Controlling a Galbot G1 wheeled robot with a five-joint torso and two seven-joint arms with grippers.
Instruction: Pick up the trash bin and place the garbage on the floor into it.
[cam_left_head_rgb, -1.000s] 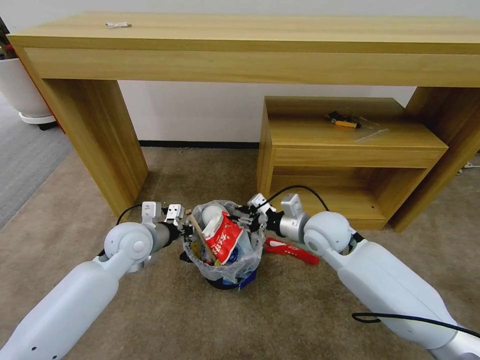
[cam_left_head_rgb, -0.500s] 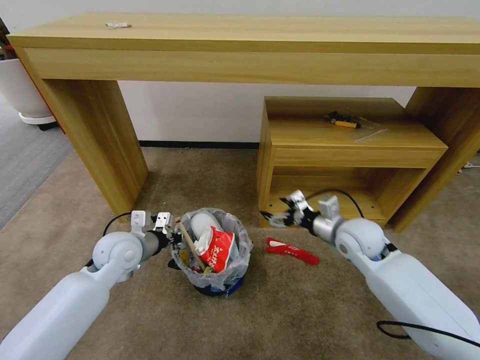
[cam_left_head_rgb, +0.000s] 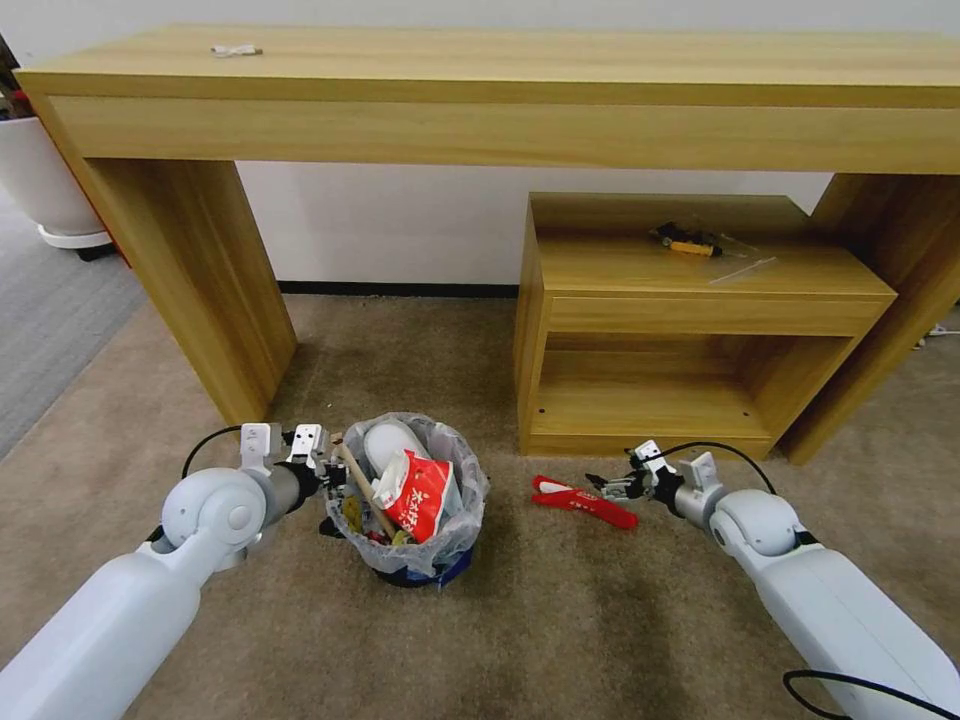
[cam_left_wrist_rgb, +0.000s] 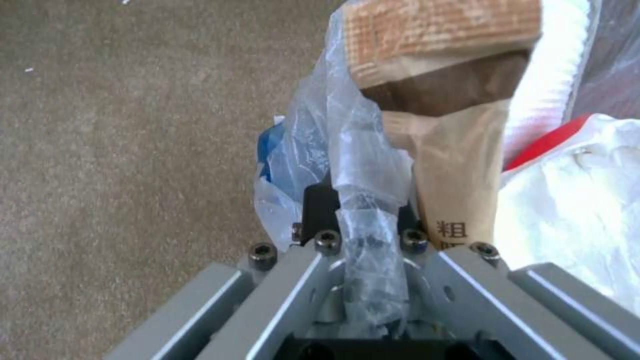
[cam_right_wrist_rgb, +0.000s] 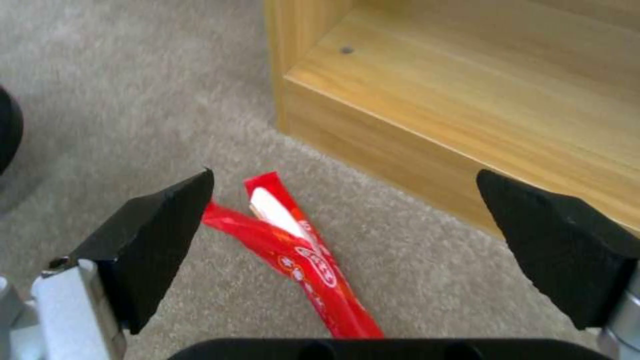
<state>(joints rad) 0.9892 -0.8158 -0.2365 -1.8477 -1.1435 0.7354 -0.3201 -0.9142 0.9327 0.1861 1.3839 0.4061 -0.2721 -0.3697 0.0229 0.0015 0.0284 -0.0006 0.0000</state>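
The trash bin (cam_left_head_rgb: 442, 570), dark with a crinkly clear liner, stands on the beige floor (cam_left_head_rgb: 560, 630) left of centre. It holds garbage: a red and white packet (cam_left_head_rgb: 415, 495), a white slipper (cam_left_head_rgb: 385, 440) and a folded brown paper packet. My left gripper (cam_left_head_rgb: 335, 470) is shut on the bin's left rim; the left wrist view shows the left gripper (cam_left_wrist_rgb: 360, 210) pinching the liner (cam_left_wrist_rgb: 347, 150). A long red wrapper (cam_left_head_rgb: 582, 503) lies on the floor right of the bin. Just right of it, low over the carpet, my right gripper (cam_left_head_rgb: 606, 487) is open. The right wrist view shows the right gripper (cam_right_wrist_rgb: 353, 220) wide apart over the red wrapper (cam_right_wrist_rgb: 300, 255).
A long wooden desk (cam_left_head_rgb: 500, 90) spans the back, its left leg (cam_left_head_rgb: 200, 270) behind my left gripper. A low wooden shelf unit (cam_left_head_rgb: 700, 300) stands close behind my right gripper, with a yellow tool (cam_left_head_rgb: 690, 243) on top. A white plant pot (cam_left_head_rgb: 40, 180) sits on grey carpet (cam_left_head_rgb: 50, 310) at far left.
My right gripper left the bin's right rim and swung right and down to the floor beside the red wrapper. My left arm drew the bin to the left and nearer.
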